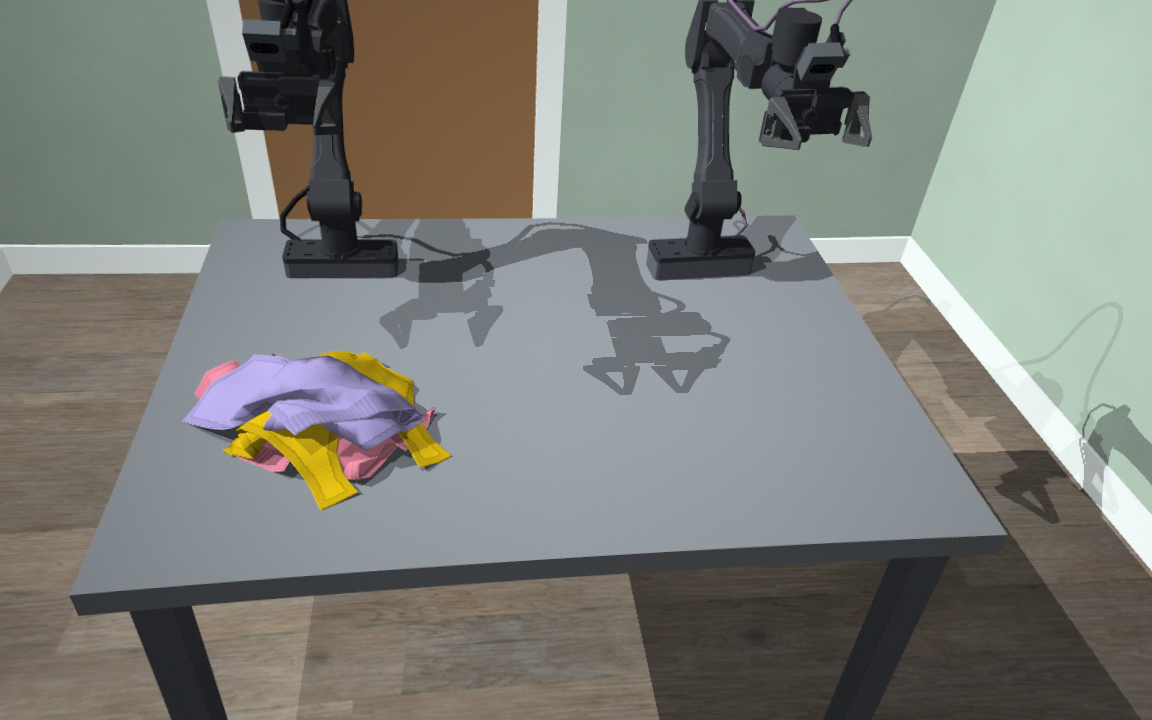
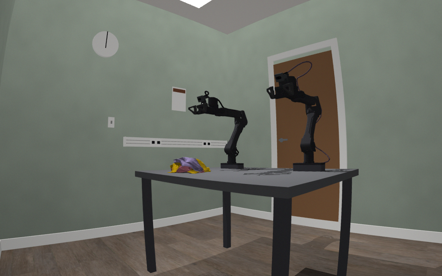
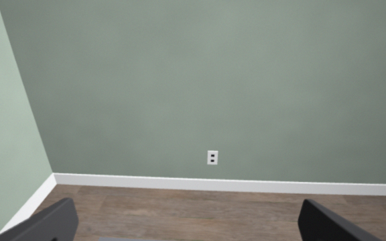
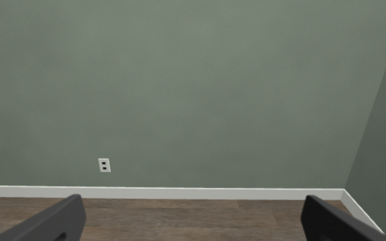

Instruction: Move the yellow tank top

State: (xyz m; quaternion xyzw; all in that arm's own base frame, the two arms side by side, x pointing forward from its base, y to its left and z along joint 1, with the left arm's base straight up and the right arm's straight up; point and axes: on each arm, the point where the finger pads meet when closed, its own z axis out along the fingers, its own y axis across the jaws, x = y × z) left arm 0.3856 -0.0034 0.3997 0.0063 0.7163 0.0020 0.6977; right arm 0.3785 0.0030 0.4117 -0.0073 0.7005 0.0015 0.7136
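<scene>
The yellow tank top (image 1: 322, 458) (image 2: 203, 165) lies in the pile on the right arm's half. A lavender piece (image 1: 294, 394) (image 2: 188, 162) covers its middle. Yellow strap-like parts stick out toward the table's front edge, and more yellow shows behind the lavender. A pink piece (image 1: 365, 456) (image 2: 183, 169) lies partly under both; its full extent is hidden. My left gripper (image 1: 819, 141) (image 2: 271, 92) (image 3: 188, 210) is open and empty, high above the table, away from the pile. My right gripper (image 1: 277, 129) (image 2: 193, 109) (image 4: 193, 205) is open and empty, high above and behind the pile.
The grey table (image 1: 652, 483) (image 2: 243, 180) carries both arm bases at its back edge. The pile lies near the table's side edge on the right arm's half. Arm shadows fall across the tabletop. Both wrist views show mainly wall and floor.
</scene>
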